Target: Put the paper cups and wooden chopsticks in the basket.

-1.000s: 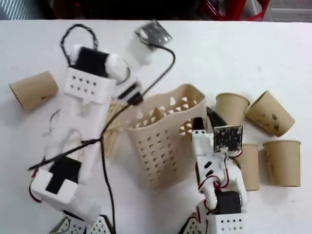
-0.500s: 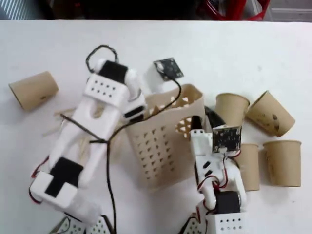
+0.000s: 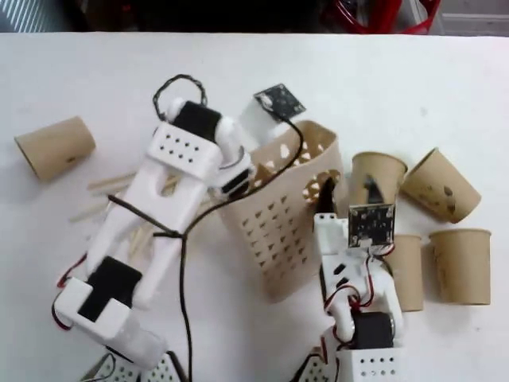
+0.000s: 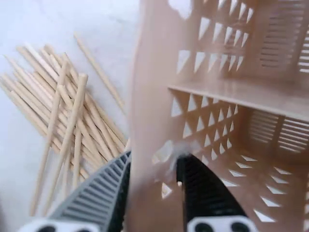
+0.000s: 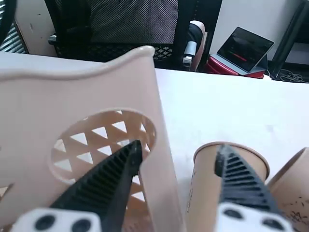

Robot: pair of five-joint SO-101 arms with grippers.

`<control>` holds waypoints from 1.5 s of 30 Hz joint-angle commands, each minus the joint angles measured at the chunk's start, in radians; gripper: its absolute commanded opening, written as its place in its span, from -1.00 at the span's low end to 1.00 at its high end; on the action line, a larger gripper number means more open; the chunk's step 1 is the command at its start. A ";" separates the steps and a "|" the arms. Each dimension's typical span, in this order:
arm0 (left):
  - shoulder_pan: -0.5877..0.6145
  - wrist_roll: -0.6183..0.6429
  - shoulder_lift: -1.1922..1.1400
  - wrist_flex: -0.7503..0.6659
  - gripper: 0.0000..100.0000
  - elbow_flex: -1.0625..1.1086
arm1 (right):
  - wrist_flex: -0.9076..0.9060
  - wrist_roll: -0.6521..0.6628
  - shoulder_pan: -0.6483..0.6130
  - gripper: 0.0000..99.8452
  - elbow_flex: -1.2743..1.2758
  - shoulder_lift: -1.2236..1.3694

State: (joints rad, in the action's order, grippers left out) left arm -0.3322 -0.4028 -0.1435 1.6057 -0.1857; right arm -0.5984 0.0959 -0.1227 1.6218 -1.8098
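The beige basket (image 3: 274,231) lies tilted between the two arms. My left gripper (image 3: 248,171) is at its left rim; in the left wrist view the gripper (image 4: 154,158) is shut on the basket wall (image 4: 149,96), one finger inside and one outside. A pile of wooden chopsticks (image 4: 53,111) lies on the table beside the basket, partly under the left arm (image 3: 107,185). My right gripper (image 5: 179,147) is open, astride the basket's end wall (image 5: 72,96), with a paper cup (image 5: 212,169) just behind one finger. One paper cup (image 3: 54,147) lies at far left.
Several paper cups stand or lie at the right: one upright (image 3: 378,179), one tipped (image 3: 441,185), two near the right arm (image 3: 461,265) (image 3: 409,274). A black cable (image 3: 179,270) runs over the left arm. Chairs and a red object are beyond the table's far edge.
The left arm swung right and closed on the basket's left rim. The basket turned and shifted right against the right gripper. More chopsticks show on the table.
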 commanded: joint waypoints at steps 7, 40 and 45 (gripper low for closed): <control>0.041 0.181 0.004 -0.002 -0.96 -0.187 | -0.294 0.126 0.007 -0.40 -0.183 0.007; -0.111 0.663 -0.001 0.149 -0.95 -0.264 | -0.438 0.187 0.008 -0.78 -0.560 0.426; -0.133 0.721 0.002 0.146 -0.95 -0.264 | -0.441 0.186 0.008 -0.78 -0.763 0.722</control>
State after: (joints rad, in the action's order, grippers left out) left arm -0.4335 0.2754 -0.1465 1.7530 -0.4235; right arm -1.0556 0.2723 -0.1197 1.0004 -1.2390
